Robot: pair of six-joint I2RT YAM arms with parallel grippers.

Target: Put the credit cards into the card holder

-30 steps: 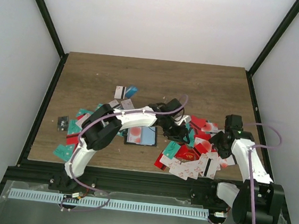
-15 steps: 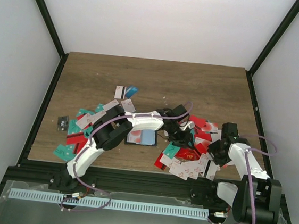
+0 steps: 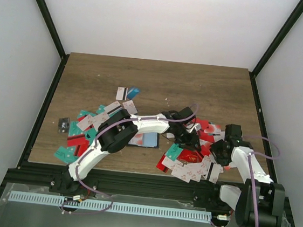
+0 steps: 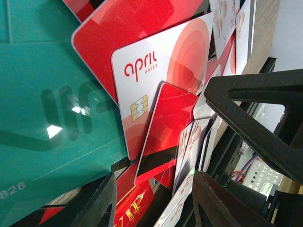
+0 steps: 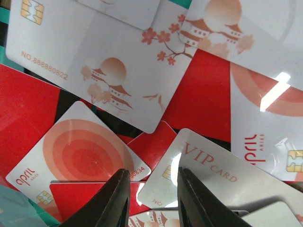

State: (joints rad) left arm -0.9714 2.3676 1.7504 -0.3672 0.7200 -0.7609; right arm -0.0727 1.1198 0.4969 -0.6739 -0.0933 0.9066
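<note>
The credit cards (image 3: 189,166) lie in a heap at the table's front right, with more of them (image 3: 76,137) at the left. The card holder (image 3: 144,140) lies open between the two groups, its pale sleeves up, partly under the left arm. My left gripper (image 3: 188,138) reaches across onto the heap. In its wrist view it (image 4: 154,194) is open over a red striped card (image 4: 165,142), beside a white april card (image 4: 151,80). My right gripper (image 3: 216,151) is down on the heap's right side. Its jaws (image 5: 150,198) stand narrowly apart over the corner of a white VIP card (image 5: 222,184), which lies flat.
A few cards (image 3: 126,93) lie farther back on the wooden table (image 3: 160,79). A small dark card (image 3: 63,124) sits alone at the left edge. The black frame rail (image 3: 133,183) runs along the near edge. A black arm part (image 4: 265,118) stands close on the left gripper's right.
The left gripper has slid a little to the right over the heap. The right gripper has come down and inward onto the cards, and its jaws have narrowed.
</note>
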